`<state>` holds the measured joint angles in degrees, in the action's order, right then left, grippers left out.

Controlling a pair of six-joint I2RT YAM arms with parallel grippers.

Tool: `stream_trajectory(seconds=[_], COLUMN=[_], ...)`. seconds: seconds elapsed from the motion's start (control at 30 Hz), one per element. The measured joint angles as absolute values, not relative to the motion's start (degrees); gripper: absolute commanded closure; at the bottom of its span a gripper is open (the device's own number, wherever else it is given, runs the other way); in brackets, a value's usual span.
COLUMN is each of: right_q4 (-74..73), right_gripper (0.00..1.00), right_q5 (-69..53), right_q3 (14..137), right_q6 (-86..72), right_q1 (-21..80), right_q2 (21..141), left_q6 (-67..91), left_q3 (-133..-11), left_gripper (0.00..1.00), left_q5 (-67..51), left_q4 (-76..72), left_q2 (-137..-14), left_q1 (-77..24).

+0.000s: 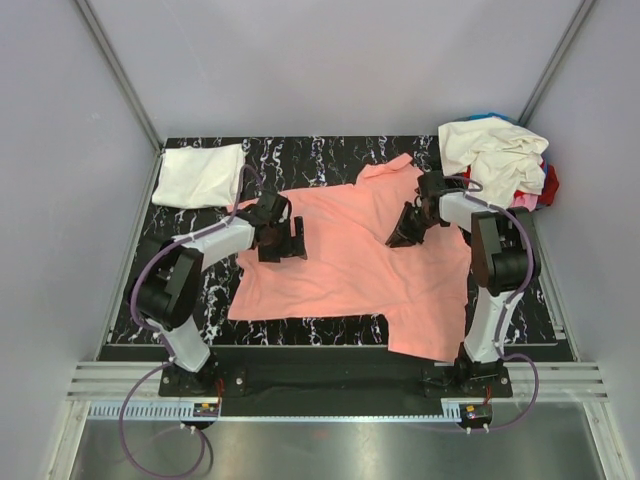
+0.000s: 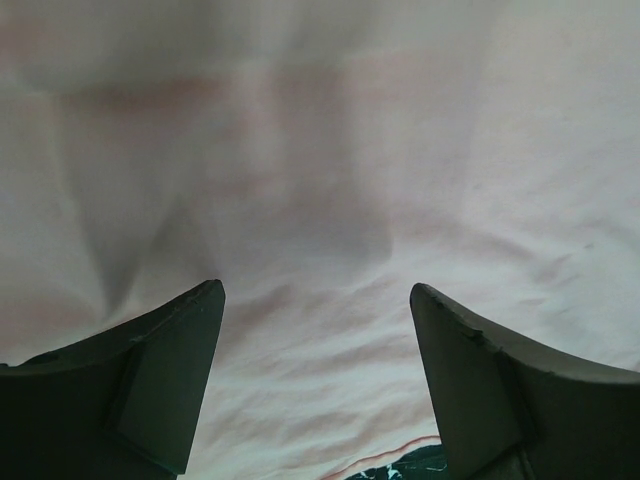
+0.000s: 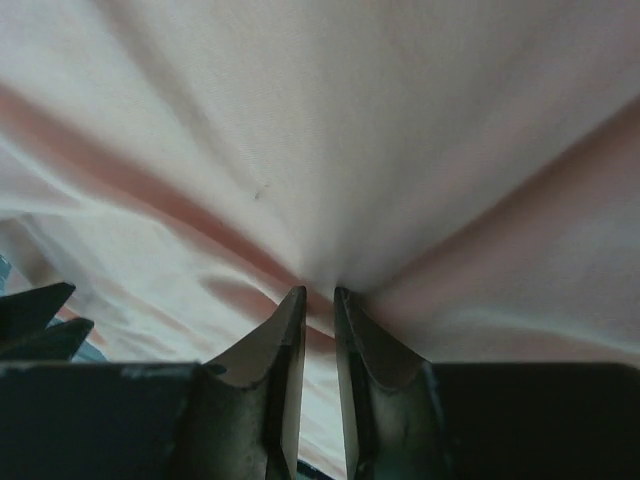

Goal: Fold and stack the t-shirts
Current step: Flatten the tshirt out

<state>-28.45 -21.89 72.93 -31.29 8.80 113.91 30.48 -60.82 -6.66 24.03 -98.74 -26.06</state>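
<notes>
A salmon-pink t-shirt (image 1: 350, 265) lies spread out on the black marbled table (image 1: 330, 155). My left gripper (image 1: 283, 240) is open just over the shirt's left part, near its edge; in the left wrist view (image 2: 315, 290) pink cloth (image 2: 330, 180) fills the gap between its fingers, with nothing held. My right gripper (image 1: 405, 232) is on the shirt's right upper part. In the right wrist view (image 3: 318, 292) it is slightly open on the pink cloth (image 3: 330, 130), with none pinched, and folds run out from the tips.
A folded white t-shirt (image 1: 200, 175) lies at the back left corner. A loose pile of t-shirts (image 1: 500, 160), cream on top with red, bright pink and blue showing, sits at the back right. Grey walls close in the table.
</notes>
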Motion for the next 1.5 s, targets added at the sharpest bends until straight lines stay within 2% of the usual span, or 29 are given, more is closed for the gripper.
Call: stream_trajectory(seconds=[0.37,0.4,0.47,0.5,0.53,0.7,0.87,1.1,1.23,1.5], right_q4=[-28.25,-28.4,-30.04,-31.86,-33.43,-38.48,-38.37,-37.34,-37.85,-39.57], right_gripper=[0.61,0.52,0.44,0.36,0.33,0.31,0.36,0.36,0.35,0.33], right_q5=[-21.63,-21.54,-20.91,-20.34,-19.75,-14.85,-10.46,-6.31,-5.39,-4.29], right_q3=[44.71,42.04,38.24,37.39,37.39,45.32,58.72,76.09,83.33,93.51], right_q6=[-34.22,-35.09,-36.53,-37.04,-37.45,-37.34,-36.12,-33.19,-32.42,-31.66], right_q1=[8.84,8.86,8.88,8.91,8.91,8.88,8.88,8.82,8.43,6.7], right_q2=[90.35,87.07,80.4,76.97,74.3,69.08,75.59,98.1,108.16,118.19], left_q6=[30.55,30.72,31.68,32.18,32.82,35.86,38.06,39.94,40.51,40.58], left_q3=[-51.2,-49.41,-46.06,-44.21,-42.81,-39.46,-34.52,-27.38,-26.55,-26.09], left_gripper=[0.24,0.24,0.24,0.24,0.25,0.24,0.27,0.29,0.31,0.33], left_q5=[-5.96,-5.82,-5.43,-5.06,-4.67,-1.89,0.19,0.01,-0.21,-1.41], left_q4=[24.88,25.19,27.0,27.88,28.88,33.52,30.65,23.14,18.65,14.22], left_q2=[-91.33,-89.45,-85.06,-82.26,-79.72,-67.72,-61.95,-62.65,-63.24,-65.39], left_q1=[-26.04,-26.15,-26.46,-26.57,-26.68,-27.22,-27.66,-28.91,-28.91,-28.91])
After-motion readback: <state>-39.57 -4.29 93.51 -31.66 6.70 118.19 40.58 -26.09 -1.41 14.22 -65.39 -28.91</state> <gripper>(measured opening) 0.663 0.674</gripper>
